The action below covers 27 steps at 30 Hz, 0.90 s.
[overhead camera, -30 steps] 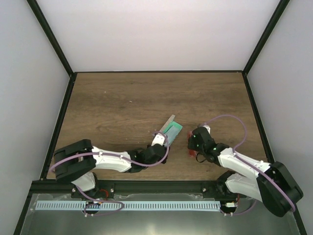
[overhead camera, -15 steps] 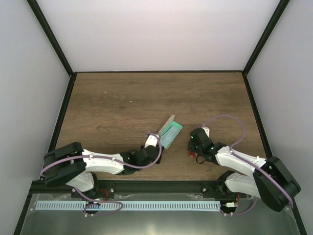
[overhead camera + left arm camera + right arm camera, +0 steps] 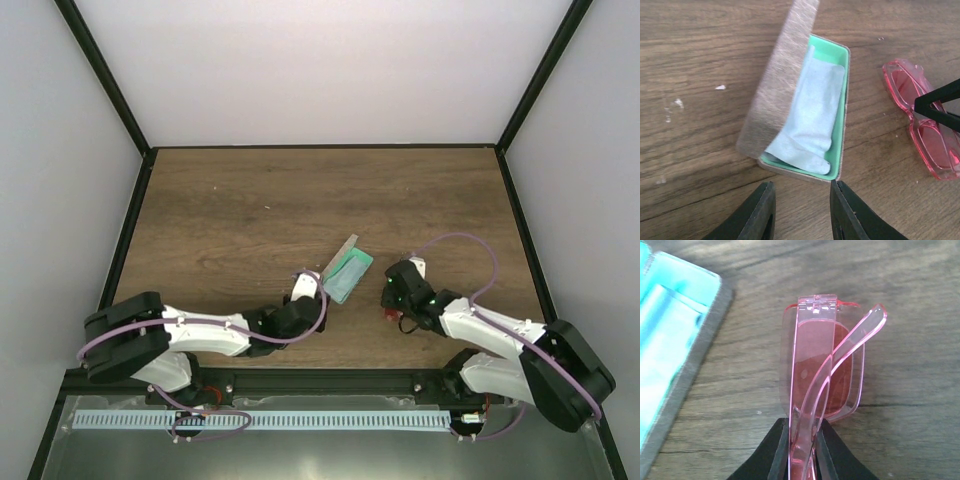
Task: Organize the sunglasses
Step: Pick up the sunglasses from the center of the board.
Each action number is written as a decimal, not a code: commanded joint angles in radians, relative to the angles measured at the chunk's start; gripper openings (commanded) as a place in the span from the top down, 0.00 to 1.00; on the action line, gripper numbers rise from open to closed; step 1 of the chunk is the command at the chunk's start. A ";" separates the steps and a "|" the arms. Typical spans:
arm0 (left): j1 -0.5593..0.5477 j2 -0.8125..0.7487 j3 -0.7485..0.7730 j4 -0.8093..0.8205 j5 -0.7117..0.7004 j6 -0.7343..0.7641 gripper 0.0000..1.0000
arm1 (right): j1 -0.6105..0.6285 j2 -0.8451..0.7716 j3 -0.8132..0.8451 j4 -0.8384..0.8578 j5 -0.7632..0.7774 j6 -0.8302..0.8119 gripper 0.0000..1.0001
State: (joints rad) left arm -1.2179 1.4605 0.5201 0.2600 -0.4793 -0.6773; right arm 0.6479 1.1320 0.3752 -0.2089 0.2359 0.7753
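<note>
Pr. of sunglasses (image 3: 840,375) — thin translucent red frame, arms folded — on wood table (image 3: 910,315), rt of centre.

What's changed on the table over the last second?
The right pincer closed on the sunglasses, pinching their folded frame. The left pincer, open, backed slightly away from the grey case. The case and the blue cloth inside it stayed put.

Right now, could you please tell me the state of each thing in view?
case: open, lid raised.
cloth: crumpled inside the case.
sunglasses: both arms folded in, pinched by the right gripper.
left gripper: open, empty, just short of the case.
right gripper: shut on the sunglasses.
</note>
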 commanded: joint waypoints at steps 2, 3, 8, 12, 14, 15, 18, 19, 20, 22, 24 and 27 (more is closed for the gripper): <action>0.016 -0.113 -0.061 -0.009 -0.079 -0.016 0.68 | 0.034 -0.004 0.093 -0.006 0.032 0.009 0.92; 0.019 -0.142 -0.080 -0.015 -0.083 -0.016 0.68 | 0.039 0.000 0.102 -0.006 0.037 0.010 0.92; 0.040 -0.264 -0.114 -0.102 -0.118 -0.043 0.67 | 0.072 0.051 0.164 0.011 0.047 0.022 0.92; 0.052 -0.333 -0.148 -0.145 -0.129 -0.071 0.64 | 0.102 0.152 0.239 0.026 0.065 0.041 0.92; 0.056 -0.350 -0.163 -0.156 -0.137 -0.085 0.62 | 0.111 0.195 0.273 0.034 0.070 0.063 0.92; 0.057 -0.352 -0.167 -0.162 -0.142 -0.088 0.61 | 0.116 0.213 0.282 0.046 0.072 0.075 0.92; 0.060 -0.340 -0.157 -0.193 -0.154 -0.094 0.60 | 0.130 0.254 0.302 0.095 0.070 0.108 0.93; 0.061 -0.335 -0.153 -0.204 -0.157 -0.095 0.60 | 0.137 0.271 0.312 0.102 0.074 0.119 0.93; 0.060 -0.333 -0.151 -0.214 -0.159 -0.095 0.60 | 0.144 0.289 0.326 0.101 0.088 0.132 0.93; 0.061 -0.343 -0.153 -0.227 -0.161 -0.099 0.60 | 0.155 0.327 0.355 0.095 0.106 0.156 0.94; 0.061 -0.365 -0.164 -0.237 -0.167 -0.105 0.60 | 0.164 0.360 0.371 0.107 0.118 0.187 0.96; 0.061 -0.410 -0.181 -0.259 -0.184 -0.112 0.59 | 0.174 0.396 0.379 0.130 0.130 0.234 0.96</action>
State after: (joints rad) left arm -1.1618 1.1065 0.3611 0.0414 -0.6254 -0.7670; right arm 0.8021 1.4910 0.7094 -0.1207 0.3080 0.9188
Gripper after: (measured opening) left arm 0.403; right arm 0.125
